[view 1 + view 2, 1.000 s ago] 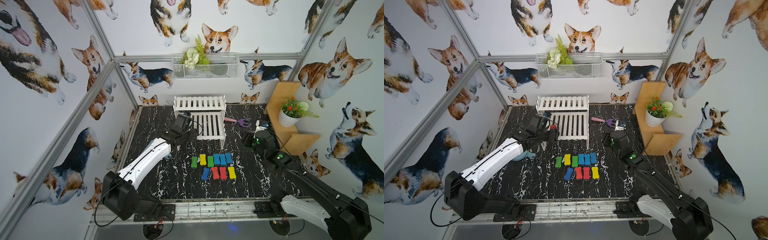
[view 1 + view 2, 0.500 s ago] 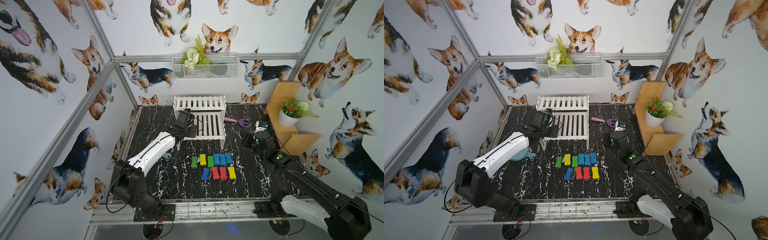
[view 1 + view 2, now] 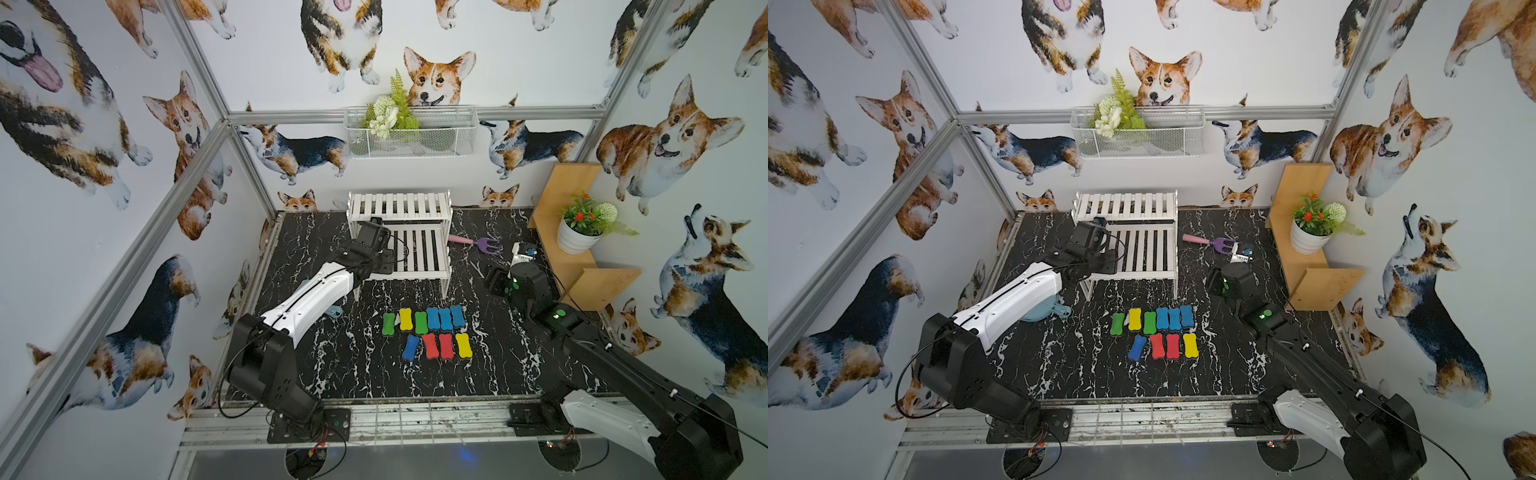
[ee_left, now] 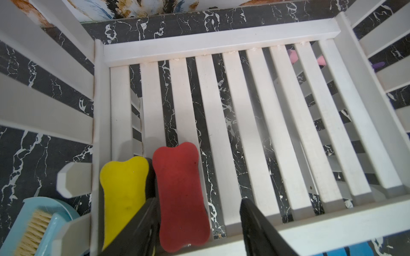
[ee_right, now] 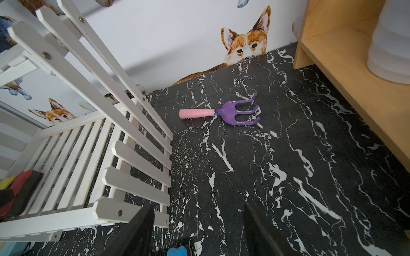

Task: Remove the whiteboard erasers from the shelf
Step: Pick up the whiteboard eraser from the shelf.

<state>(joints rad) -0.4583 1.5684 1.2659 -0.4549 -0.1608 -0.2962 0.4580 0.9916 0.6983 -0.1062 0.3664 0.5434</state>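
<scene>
Left fingers (image 4: 255,228) advanced, spread astride red eraser (image 4: 180,197), yellow eraser (image 4: 123,188) adjoining, right fingers (image 5: 137,230) spread

White painted wooden slatted shelf (image 4: 221,44): matt; red bone-shaped eraser (image 4: 179,195): matt; black marble-patterned table (image 5: 288,166): smooth; purple-and-pink fork (image 5: 218,112): glossy plastic.

White slatted shelf (image 4: 221,47), red eraser (image 4: 180,195), yellow eraser (image 4: 124,190); black white-veined tabletop (image 5: 288,166), purple-and-pink fork (image 5: 224,110)

No readable text, labels or numbers anywhere.
</scene>
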